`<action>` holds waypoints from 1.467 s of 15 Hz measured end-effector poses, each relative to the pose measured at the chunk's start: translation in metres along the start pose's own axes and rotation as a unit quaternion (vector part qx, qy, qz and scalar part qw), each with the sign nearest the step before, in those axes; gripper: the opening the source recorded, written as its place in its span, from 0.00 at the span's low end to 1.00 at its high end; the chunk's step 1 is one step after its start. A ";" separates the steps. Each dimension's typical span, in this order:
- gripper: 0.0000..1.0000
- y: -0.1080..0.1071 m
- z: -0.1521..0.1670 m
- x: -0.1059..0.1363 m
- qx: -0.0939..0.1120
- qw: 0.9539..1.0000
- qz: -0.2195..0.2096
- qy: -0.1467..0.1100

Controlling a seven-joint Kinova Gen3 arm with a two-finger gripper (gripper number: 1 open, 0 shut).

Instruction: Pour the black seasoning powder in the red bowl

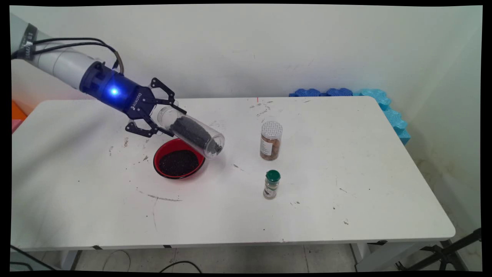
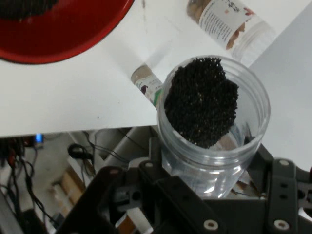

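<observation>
Scuffed white table [image 1: 346, 200], pale wall [image 1: 269, 46] behind, blue foam [image 1: 384, 104] beside.

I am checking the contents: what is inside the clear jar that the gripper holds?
The clear jar, tilted over the red bowl, holds dark granules. The fingers cover part of its open end.

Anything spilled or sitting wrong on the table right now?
Nothing has tipped over. The clear jar in the claw is tilted over the red bowl. Dark specks and smears mark the table around it.
</observation>
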 end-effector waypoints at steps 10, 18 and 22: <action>0.00 0.028 -0.007 -0.014 0.018 0.973 0.226 0.043; 0.00 0.049 -0.003 -0.031 0.033 0.902 0.427 0.060; 0.00 0.055 0.003 -0.045 0.045 0.846 0.528 0.057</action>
